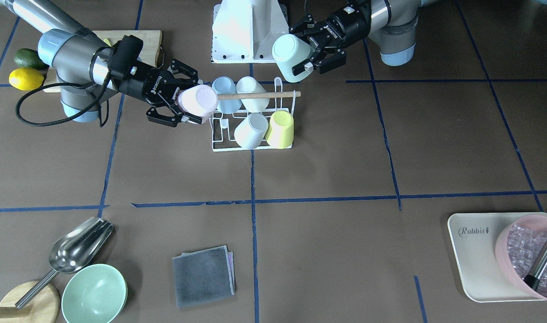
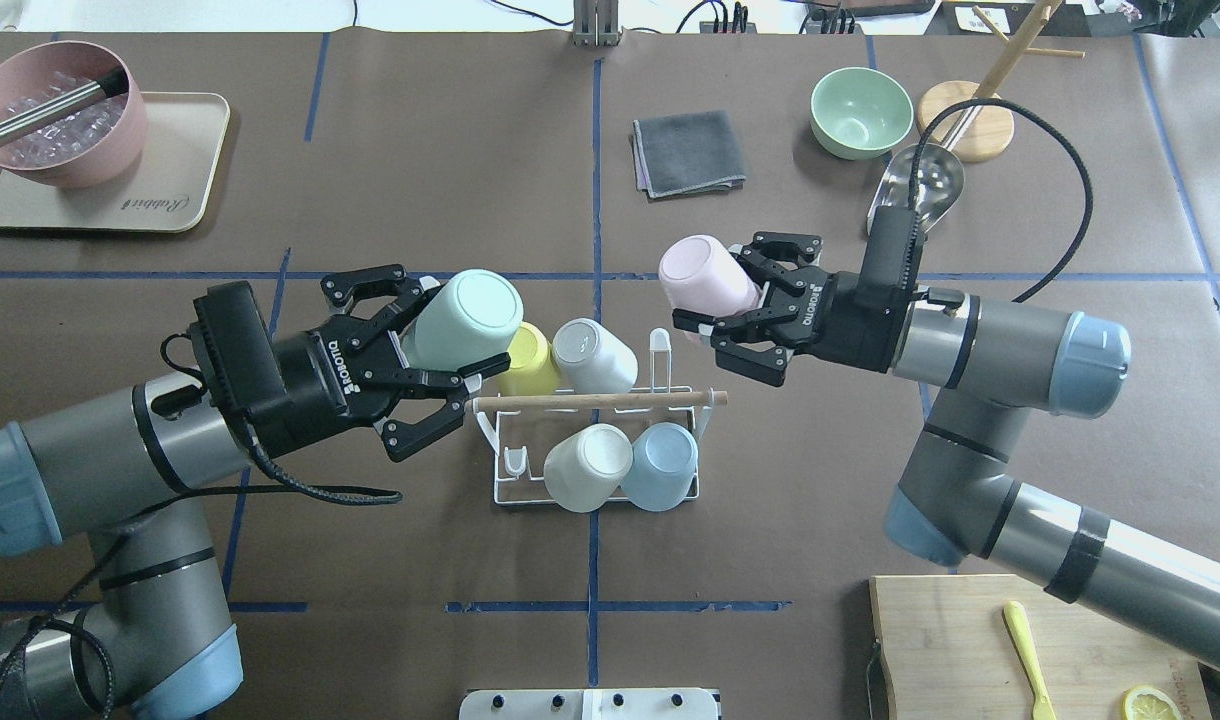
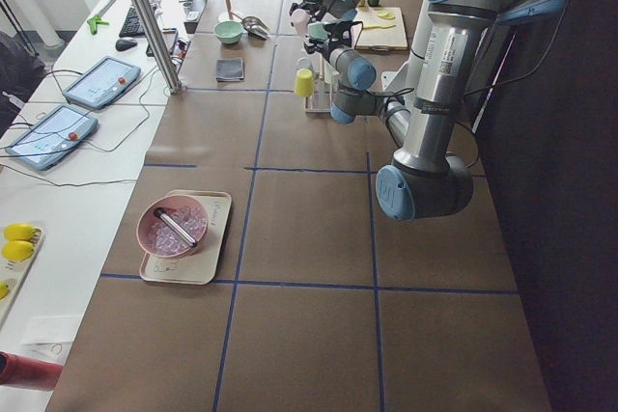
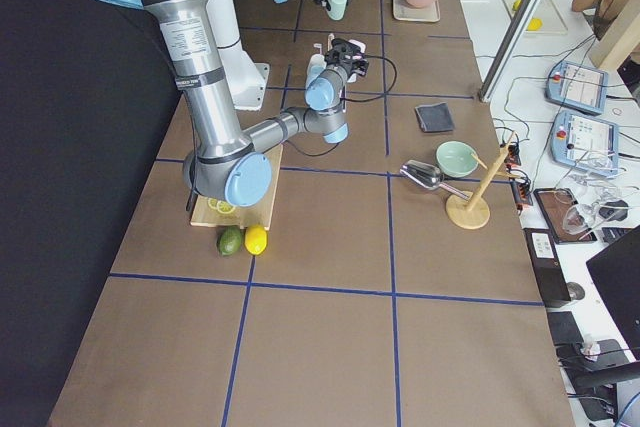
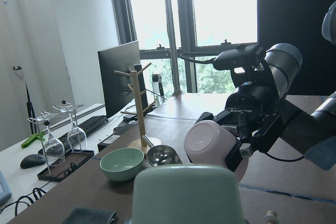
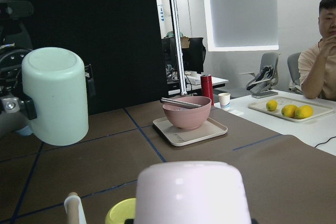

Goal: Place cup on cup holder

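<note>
The white wire cup holder with a wooden rod handle stands mid-table and bears a yellow cup, a grey-white cup, a white cup and a blue cup. It also shows in the front-facing view. My left gripper is shut on a mint green cup, held above the holder's left end. My right gripper is shut on a pink cup, held above the holder's right end. Both cups are tilted, bottoms up.
Far side: a grey cloth, a green bowl, a metal scoop, a wooden stand. Far left: a tray with a pink bowl of ice. A cutting board lies near right.
</note>
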